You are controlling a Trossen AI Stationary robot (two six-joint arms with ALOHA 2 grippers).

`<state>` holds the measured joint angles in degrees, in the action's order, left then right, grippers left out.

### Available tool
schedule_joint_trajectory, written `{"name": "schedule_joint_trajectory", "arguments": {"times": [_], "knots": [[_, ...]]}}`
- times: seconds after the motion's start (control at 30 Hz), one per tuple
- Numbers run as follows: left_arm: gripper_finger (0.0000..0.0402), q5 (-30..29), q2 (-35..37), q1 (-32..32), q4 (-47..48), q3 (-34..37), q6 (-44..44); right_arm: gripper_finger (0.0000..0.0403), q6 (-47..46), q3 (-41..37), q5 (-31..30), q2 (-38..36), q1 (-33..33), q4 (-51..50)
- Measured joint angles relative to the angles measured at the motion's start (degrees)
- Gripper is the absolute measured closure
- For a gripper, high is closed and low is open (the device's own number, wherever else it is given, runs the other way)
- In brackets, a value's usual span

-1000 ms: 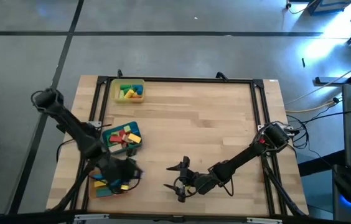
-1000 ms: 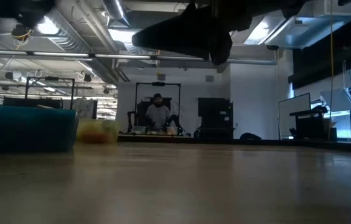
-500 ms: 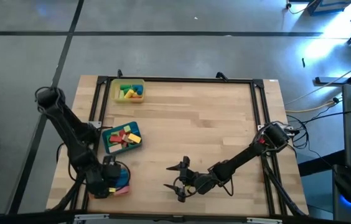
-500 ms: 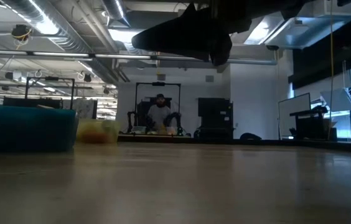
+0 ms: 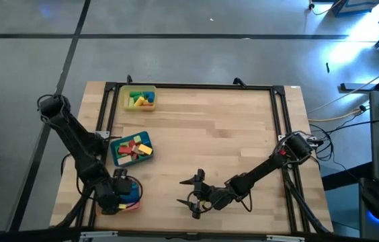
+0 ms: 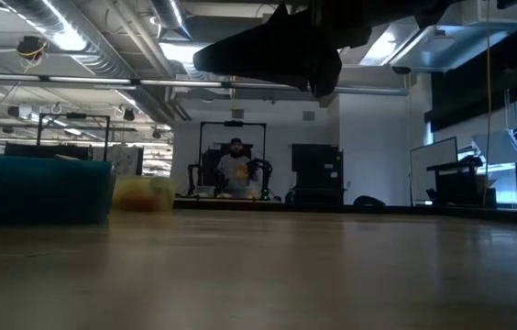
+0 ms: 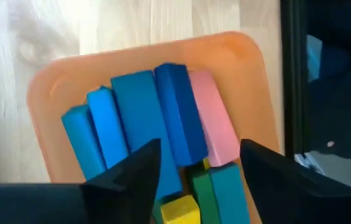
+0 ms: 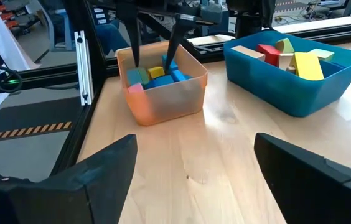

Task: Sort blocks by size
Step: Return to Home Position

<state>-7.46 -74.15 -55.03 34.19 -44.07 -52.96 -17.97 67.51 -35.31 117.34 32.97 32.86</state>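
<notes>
Left wrist view: blocks [image 7: 139,118] in blue, pink, green and yellow, packed in orange tray [image 7: 46,87]. High view hides most of them under left gripper [image 5: 121,193], fingers spread, empty. Right gripper [image 5: 195,195] spread, empty, front-centre of table [image 5: 230,128]. Over the last second the left arm drew back toward the table's left edge; right arm unmoved.

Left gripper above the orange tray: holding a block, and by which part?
Nothing held. The left gripper hangs open over the orange tray, gap empty; the right gripper is open and empty too.
</notes>
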Motion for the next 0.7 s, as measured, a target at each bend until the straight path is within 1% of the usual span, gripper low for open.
{"name": "schedule_joint_trajectory", "arguments": {"times": [0.07, 0.2, 0.3, 0.4, 0.53, 0.7], "knots": [[0.0192, 1.1, 1.0, 0.8, 0.0, 0.0, 1.1, 0.0077, -1.2, 0.0, 0.0, 0.0, 0.0, 0.0], [0.0188, 0.2, 4.7, 1.5, 0.4, 0.0, 5.1, 0.0077, -1.3, 0.0, 0.0, -1.6, 0.0, -1.0], [0.0194, -3.4, 8.4, 2.7, 1.5, 0.0, 9.2, 0.0077, -1.1, 0.0, 0.0, -4.5, -0.2, -7.2], [0.0199, -6.3, 12.4, 4.5, 1.2, 0.0, 14.4, 0.0084, -1.4, -0.1, 2.2, -7.5, -1.3, -13.4], [0.0203, -10.3, 17.4, 7.9, 1.0, 0.0, 22.1, 0.0114, -0.9, 0.0, 5.5, -11.3, -3.4, -19.5], [0.0204, -20.7, 21.6, 11.8, 0.5, 0.1, 31.5, 0.0174, 0.6, -0.1, 11.6, -15.0, -7.2, -27.5]]}}
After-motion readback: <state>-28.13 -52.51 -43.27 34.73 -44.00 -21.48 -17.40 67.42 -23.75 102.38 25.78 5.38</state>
